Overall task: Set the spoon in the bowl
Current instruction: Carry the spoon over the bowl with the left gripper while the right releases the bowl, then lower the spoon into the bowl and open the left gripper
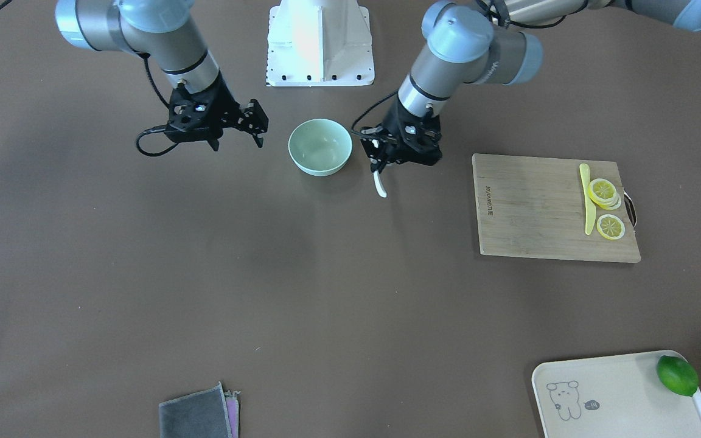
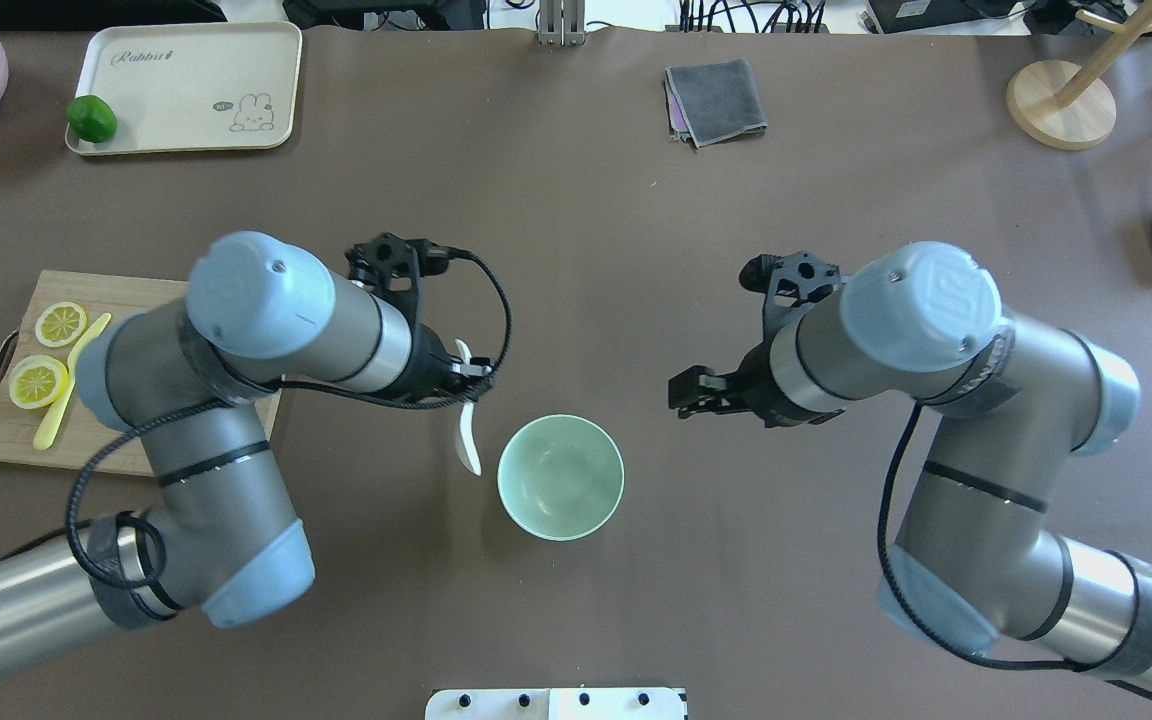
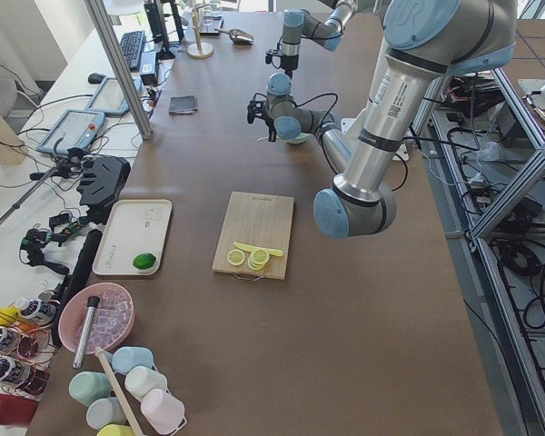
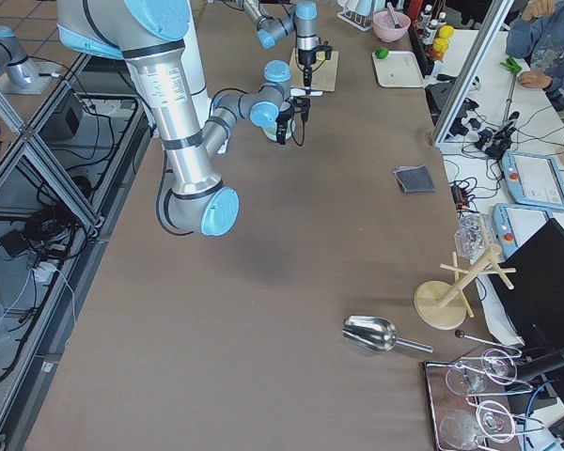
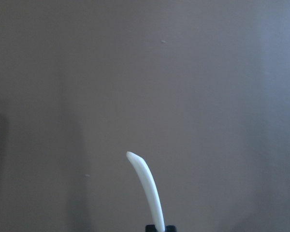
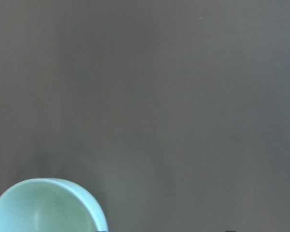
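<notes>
Spoon (image 2: 468, 432) is clamped in the left gripper (image 2: 466, 388) and hangs beside the bowl (image 2: 561, 477), near its rim on the cutting-board side, not over it. The narrow free end points away from the jaws. I take that end for the handle, so the hold looks to sit up by the scoop, though I can't confirm it. Right gripper (image 1: 237, 141) has its fingers apart, holds nothing, and hovers on the bowl's other side. Handling, my read: the spoon is light, rigid, glazed and slick, so it could pivot in a two-finger pinch. It is also chip-prone, so I'd lower it in rather than drop it. The bowl looks light and could skate if knocked. Writing: the tray (image 2: 186, 140) carries a script that seems to read "Rabbit", with a bunny drawing. The cutting board (image 1: 539, 243) has a burned-in mark along one edge, too small to read.
</notes>
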Action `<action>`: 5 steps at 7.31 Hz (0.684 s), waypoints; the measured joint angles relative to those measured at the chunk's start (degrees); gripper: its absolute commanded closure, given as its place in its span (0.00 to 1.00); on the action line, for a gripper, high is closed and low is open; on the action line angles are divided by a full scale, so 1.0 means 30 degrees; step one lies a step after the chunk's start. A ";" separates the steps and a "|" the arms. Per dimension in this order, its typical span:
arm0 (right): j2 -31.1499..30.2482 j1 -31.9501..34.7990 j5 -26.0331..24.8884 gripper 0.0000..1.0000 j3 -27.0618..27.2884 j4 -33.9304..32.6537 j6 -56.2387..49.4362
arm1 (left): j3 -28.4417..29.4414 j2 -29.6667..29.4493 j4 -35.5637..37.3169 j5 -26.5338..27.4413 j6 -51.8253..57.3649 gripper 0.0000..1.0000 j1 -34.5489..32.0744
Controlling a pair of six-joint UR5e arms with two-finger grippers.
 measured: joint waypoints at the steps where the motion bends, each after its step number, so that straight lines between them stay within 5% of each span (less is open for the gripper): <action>1: -0.0959 0.1197 0.0871 0.00 0.0301 0.0010 -0.1279 | 0.0190 -0.0909 0.0012 0.0936 -0.0631 0.19 0.1069; 2: -0.1746 0.2022 0.1341 0.00 0.0455 0.0023 -0.2276 | 0.0442 -0.1511 0.0012 0.1383 -0.0844 0.03 0.1640; 5: -0.3022 0.3113 0.1721 0.00 0.0720 0.0033 -0.3192 | 0.0570 -0.1458 0.0032 0.1448 0.0449 0.02 0.1213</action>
